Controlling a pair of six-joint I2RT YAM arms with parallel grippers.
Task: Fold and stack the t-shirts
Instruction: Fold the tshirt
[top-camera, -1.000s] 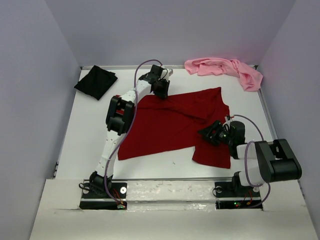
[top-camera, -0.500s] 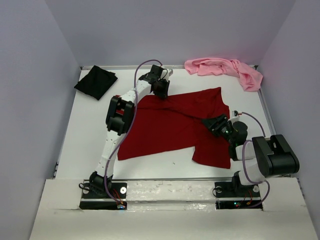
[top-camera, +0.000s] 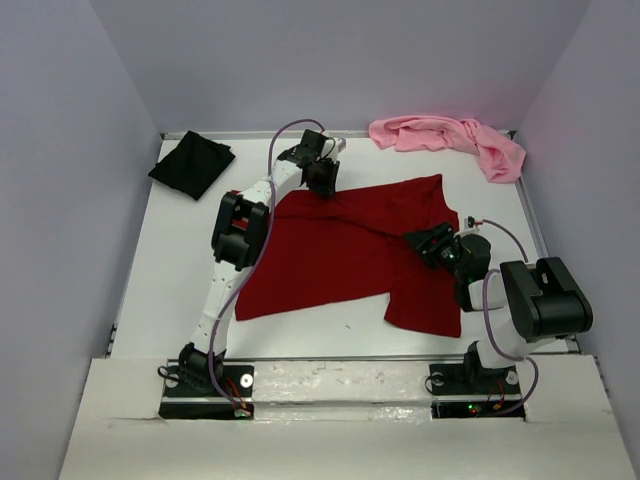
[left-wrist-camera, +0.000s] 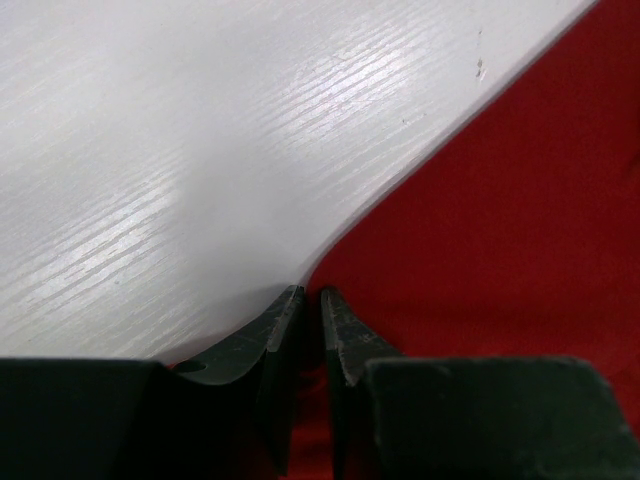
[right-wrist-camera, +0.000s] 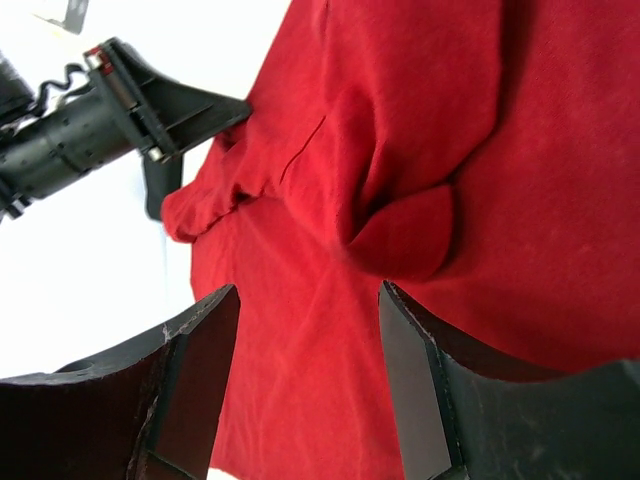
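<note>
The dark red t-shirt (top-camera: 330, 250) lies spread across the middle of the white table, its right part folded over into a flap. My left gripper (top-camera: 322, 183) is at the middle of the shirt's far edge; in the left wrist view its jaws (left-wrist-camera: 307, 292) are pinched shut on the red cloth edge (left-wrist-camera: 500, 220). Over the right side of the shirt my right gripper (top-camera: 420, 243) stands open. The right wrist view shows red cloth (right-wrist-camera: 400, 120) and a rounded fold below its fingers (right-wrist-camera: 308, 290). The black t-shirt (top-camera: 192, 164) sits folded at the far left, and the pink t-shirt (top-camera: 450, 138) lies crumpled at the far right.
The table (top-camera: 170, 280) is boxed in by pale walls on three sides, with a metal rail along its far edge (top-camera: 250, 133). The left arm's wrist and cable (right-wrist-camera: 100, 120) show at the upper left of the right wrist view.
My right gripper has moved away from the near edge, from the shirt's lower right flap to the fold near its middle right. The left gripper has stayed put on the middle of the far edge.
</note>
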